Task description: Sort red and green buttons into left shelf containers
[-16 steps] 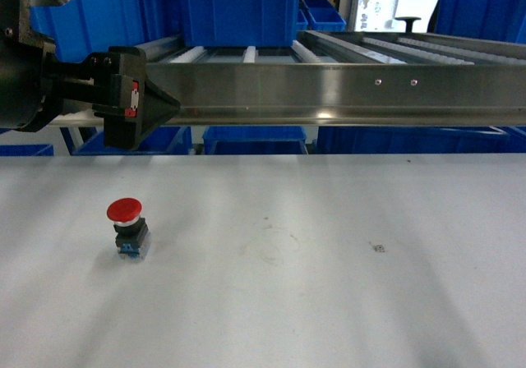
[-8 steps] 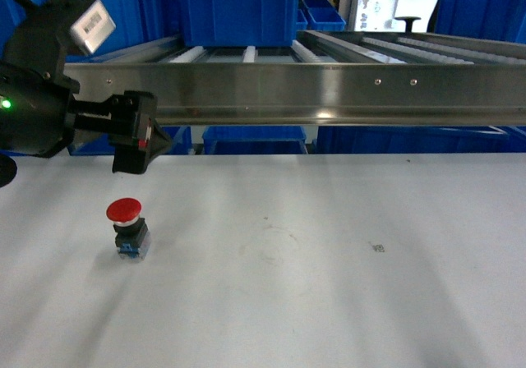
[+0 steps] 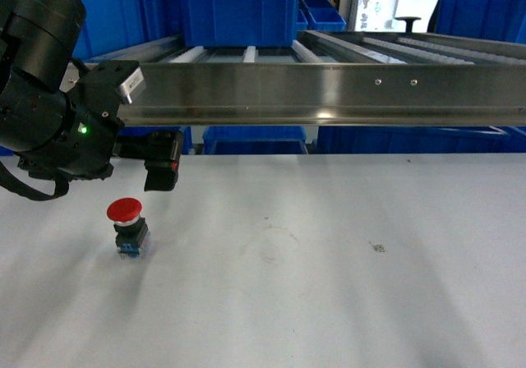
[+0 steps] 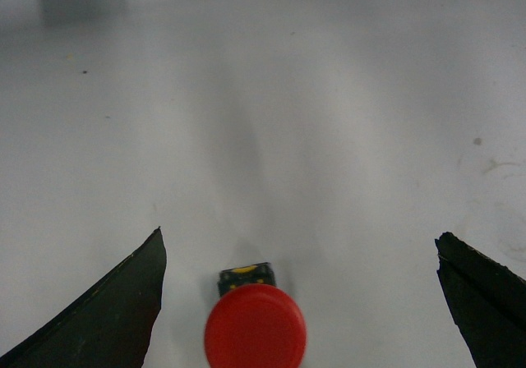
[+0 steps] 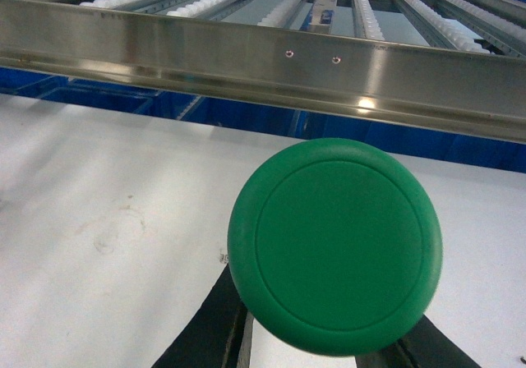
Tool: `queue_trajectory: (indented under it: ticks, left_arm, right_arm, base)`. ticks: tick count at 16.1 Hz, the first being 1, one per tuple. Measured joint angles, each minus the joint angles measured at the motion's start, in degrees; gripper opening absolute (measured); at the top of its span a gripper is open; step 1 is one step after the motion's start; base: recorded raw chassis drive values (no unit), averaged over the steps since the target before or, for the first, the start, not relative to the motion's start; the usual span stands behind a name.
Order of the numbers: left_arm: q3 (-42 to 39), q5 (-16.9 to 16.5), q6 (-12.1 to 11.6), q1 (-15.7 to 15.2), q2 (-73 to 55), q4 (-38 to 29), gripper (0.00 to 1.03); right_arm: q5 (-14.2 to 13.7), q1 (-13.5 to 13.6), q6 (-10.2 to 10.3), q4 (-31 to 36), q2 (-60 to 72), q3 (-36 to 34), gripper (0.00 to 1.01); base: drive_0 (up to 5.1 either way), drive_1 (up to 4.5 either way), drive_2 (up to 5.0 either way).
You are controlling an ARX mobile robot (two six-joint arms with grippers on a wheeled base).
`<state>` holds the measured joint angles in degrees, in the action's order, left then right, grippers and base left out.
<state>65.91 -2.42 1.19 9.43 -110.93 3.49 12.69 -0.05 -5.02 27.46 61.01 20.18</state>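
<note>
**Left hand over the red button, green one held on the right**

On the far left I have the left hand [image 3: 161, 173] hanging just above and slightly to the right of the red button [image 3: 126, 212], which stands upright on the white bench [image 3: 329, 253], near its left side. From the left wrist camera the fingers [image 4: 115, 310] are spread wide, with the red cap [image 4: 256, 328] between them and nothing gripped yet.

I judge the button light, rigid and top-heavy: a smooth domed cap that would slip under pressure, on a blocky black-and-blue body. I would come lower and pinch the flat sides of the body, not the cap, so it does not tip.

Behind the metal roller shelf [image 3: 345, 85], a large blue bin [image 3: 238, 11] sits at far left.

To the right, the right wrist camera shows the green button [image 5: 335, 245] filling the view, seemingly clamped in the right hand [image 5: 329, 343].
</note>
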Motion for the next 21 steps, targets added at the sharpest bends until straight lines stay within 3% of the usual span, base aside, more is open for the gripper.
queue_trajectory:
  ticks: [5,11,21]
  left_arm:
    - [3.52,0.17,1.88,0.63,-6.1,3.39,0.98]
    - [3.45,1.4,-1.11,-0.9,-7.96,0.39,0.98]
    - [2.97,1.05,-1.64,-1.73,-10.86,0.13,0.98]
  right_arm:
    - [0.0,0.0,-0.02,0.0,0.0,-0.02,0.24]
    - [0.0,0.0,-0.02,0.0,0.0,-0.02,0.24]
    - [0.0,0.0,-0.04,0.0,0.0,0.0,0.24]
  base:
    - [0.0,0.0,0.0]
    - [0.0,0.0,0.0]
    - [0.0,0.0,0.0]
